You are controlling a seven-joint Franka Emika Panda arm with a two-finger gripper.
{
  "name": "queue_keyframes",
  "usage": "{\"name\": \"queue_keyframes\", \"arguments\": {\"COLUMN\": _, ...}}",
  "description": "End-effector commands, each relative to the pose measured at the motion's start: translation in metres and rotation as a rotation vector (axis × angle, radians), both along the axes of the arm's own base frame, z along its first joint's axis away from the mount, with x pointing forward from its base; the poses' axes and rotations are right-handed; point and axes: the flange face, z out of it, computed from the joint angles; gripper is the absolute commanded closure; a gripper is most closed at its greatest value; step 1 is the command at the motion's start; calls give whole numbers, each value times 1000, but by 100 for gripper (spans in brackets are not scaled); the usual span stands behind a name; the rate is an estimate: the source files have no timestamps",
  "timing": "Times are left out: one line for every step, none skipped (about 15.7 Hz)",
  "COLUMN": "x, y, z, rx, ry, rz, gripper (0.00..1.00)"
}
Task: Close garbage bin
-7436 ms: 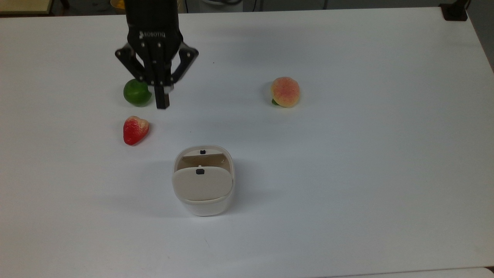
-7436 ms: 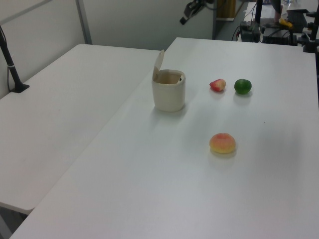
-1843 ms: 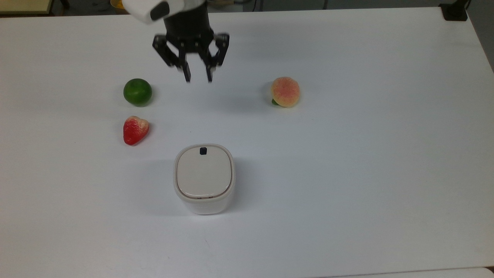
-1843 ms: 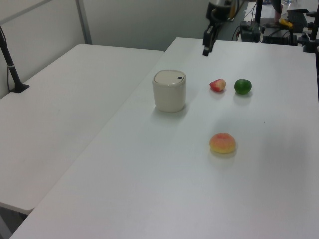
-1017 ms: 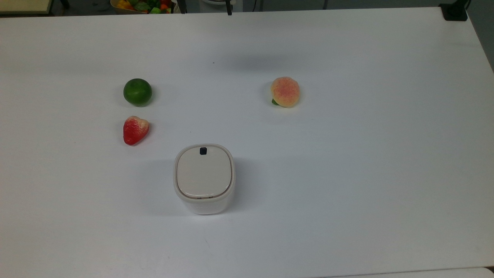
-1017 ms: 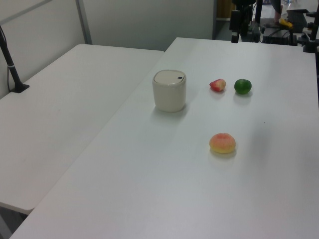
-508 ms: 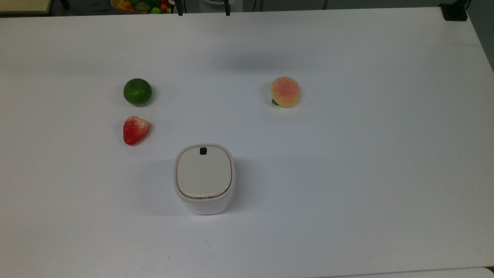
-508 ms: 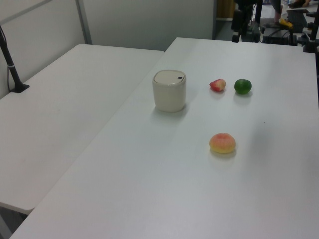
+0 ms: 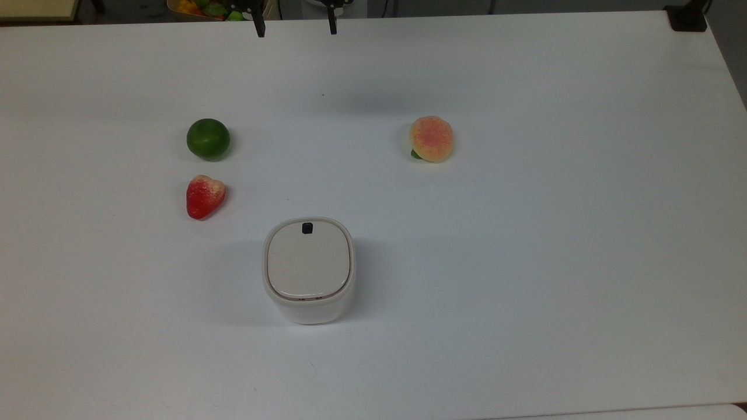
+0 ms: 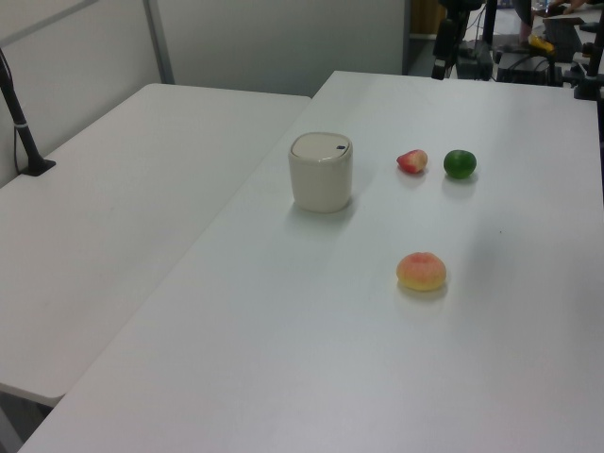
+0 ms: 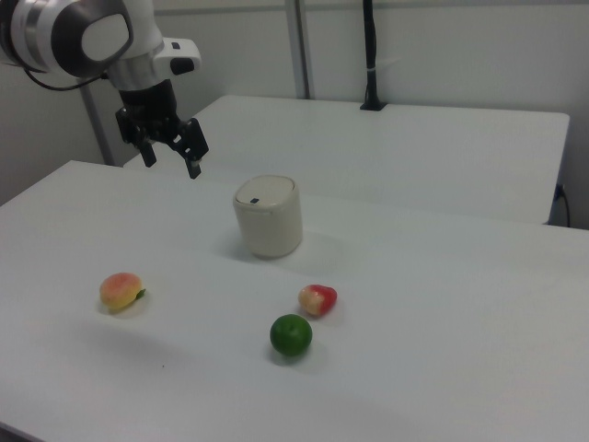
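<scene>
I read the garbage bin (image 9: 308,269) as closed: its beige lid (image 9: 309,258) lies flat and flush inside the white rim, with the small black button (image 9: 307,228) at the lid edge that faces the top view's top. The bin stands upright on the white table (image 9: 525,233), and nothing touches it.

In the top view, two black fingertips (image 9: 258,26) enter at the upper edge, well apart from the bin, with a wide gap between them. The right view gives what the top view cuts off: the whole gripper (image 11: 171,157) hangs in the air on the white arm (image 11: 83,37), up and toward the right view's left of the bin, fingers spread wide and holding nothing. In the left view, the gripper (image 10: 444,42) appears as a dark shape beyond the far table edge, and I cannot read its finger spacing there.

Positions relative to the bin, top view:
- Toy strawberry (image 9: 204,197): near, toward the top view's upper left.
- Lime (image 9: 208,139): beyond the strawberry, farther up.
- Toy peach (image 9: 431,139): well apart, toward the top view's upper right.

The left view adds a second white table (image 10: 123,208) butted against the first, beside the bin, and a black post (image 10: 24,127) clamped to it. The right view shows the bin's side wall (image 11: 269,230) plain and unmarked.
</scene>
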Motion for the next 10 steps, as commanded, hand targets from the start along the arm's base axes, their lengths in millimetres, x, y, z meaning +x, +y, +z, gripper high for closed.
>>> {"name": "queue_keyframes", "arguments": {"x": -10, "y": -2, "z": -1, "rx": -11, "ry": -14, "rz": 20, "gripper": 0}}
{"name": "queue_keyframes", "arguments": {"x": -10, "y": -3, "z": 0, "rx": -10, "ry": -14, "rz": 17, "gripper": 0}}
{"name": "queue_keyframes", "arguments": {"x": -10, "y": -3, "z": 0, "rx": -10, "ry": -12, "rz": 13, "gripper": 0}}
{"name": "queue_keyframes", "arguments": {"x": -11, "y": -2, "z": -1, "rx": -10, "ry": -9, "rz": 13, "gripper": 0}}
{"name": "queue_keyframes", "arguments": {"x": -11, "y": -2, "z": 0, "rx": -9, "ry": -9, "rz": 10, "gripper": 0}}
{"name": "queue_keyframes", "arguments": {"x": -13, "y": -1, "z": -1, "rx": -9, "ry": 6, "rz": 12, "gripper": 0}}
{"name": "queue_keyframes", "arguments": {"x": -15, "y": 1, "z": -2, "rx": -10, "ry": 22, "rz": 17, "gripper": 0}}
{"name": "queue_keyframes", "arguments": {"x": -15, "y": 2, "z": -3, "rx": -11, "ry": 31, "rz": 19, "gripper": 0}}
{"name": "queue_keyframes", "arguments": {"x": -16, "y": 3, "z": -3, "rx": -11, "ry": 31, "rz": 20, "gripper": 0}}
{"name": "queue_keyframes", "arguments": {"x": -15, "y": 2, "z": -4, "rx": -11, "ry": 28, "rz": 19, "gripper": 0}}
